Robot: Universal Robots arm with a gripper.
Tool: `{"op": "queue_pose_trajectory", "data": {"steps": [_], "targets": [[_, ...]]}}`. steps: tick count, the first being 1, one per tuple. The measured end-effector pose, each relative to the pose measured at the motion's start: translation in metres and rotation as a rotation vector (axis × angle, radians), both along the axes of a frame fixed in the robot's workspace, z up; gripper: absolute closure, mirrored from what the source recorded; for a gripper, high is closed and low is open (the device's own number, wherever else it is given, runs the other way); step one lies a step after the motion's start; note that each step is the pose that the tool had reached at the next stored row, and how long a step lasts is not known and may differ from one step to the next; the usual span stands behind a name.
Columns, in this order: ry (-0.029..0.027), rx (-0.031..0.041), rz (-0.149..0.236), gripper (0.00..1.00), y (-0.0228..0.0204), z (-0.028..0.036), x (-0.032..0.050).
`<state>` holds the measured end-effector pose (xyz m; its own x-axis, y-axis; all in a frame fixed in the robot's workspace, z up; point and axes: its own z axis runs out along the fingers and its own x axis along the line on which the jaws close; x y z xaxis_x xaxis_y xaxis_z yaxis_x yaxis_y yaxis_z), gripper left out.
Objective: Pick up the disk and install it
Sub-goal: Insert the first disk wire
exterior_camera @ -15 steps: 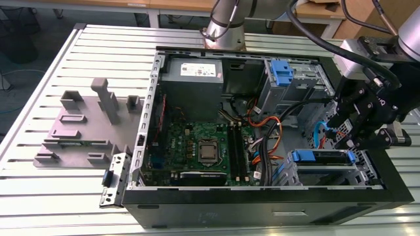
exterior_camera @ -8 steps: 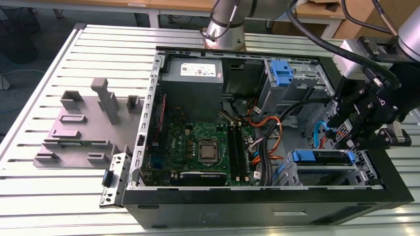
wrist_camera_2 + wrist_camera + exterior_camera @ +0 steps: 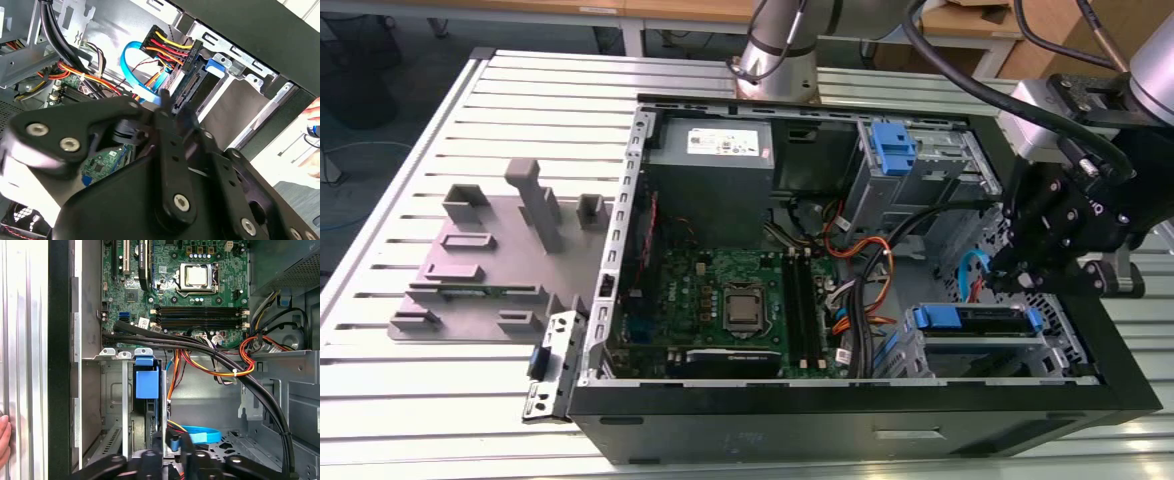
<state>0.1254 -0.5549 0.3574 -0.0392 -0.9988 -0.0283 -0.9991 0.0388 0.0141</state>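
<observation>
The disk (image 3: 974, 320), silver with blue side rails, lies in the drive bay at the near right corner of the open computer case (image 3: 854, 420). In the second wrist view its silver face (image 3: 225, 107) and connector edge show beside a plug with yellow, red and black wires (image 3: 170, 47). My gripper (image 3: 1011, 278) hangs just above the disk's inner end. In both wrist views my gripper (image 3: 172, 107) (image 3: 171, 447) is still slightly open, its tips right by the disk's connector end and a blue data cable (image 3: 200, 432). The disk's blue rail (image 3: 147, 382) stands in the bay.
Inside the case are a motherboard (image 3: 720, 300), a grey power supply box (image 3: 714, 150), an upright blue latch piece (image 3: 891, 148) and bundles of cables (image 3: 235, 370). A grey fixture (image 3: 494, 250) stands on the table on the exterior view's left. A person's hand (image 3: 3, 437) rests outside the case wall.
</observation>
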Motion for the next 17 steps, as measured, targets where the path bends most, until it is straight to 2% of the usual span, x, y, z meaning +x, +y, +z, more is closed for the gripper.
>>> {"op": "queue_pose_trajectory", "data": {"steps": [2, 4, 17], "targets": [[0.0, 0.0, 0.0, 0.82, 0.0, 0.0, 0.0], [0.0, 0.0, 0.0, 0.84, 0.0, 0.0, 0.0], [0.0, 0.0003, 0.0, 0.84, -0.0005, -0.0003, 0.0]]}}
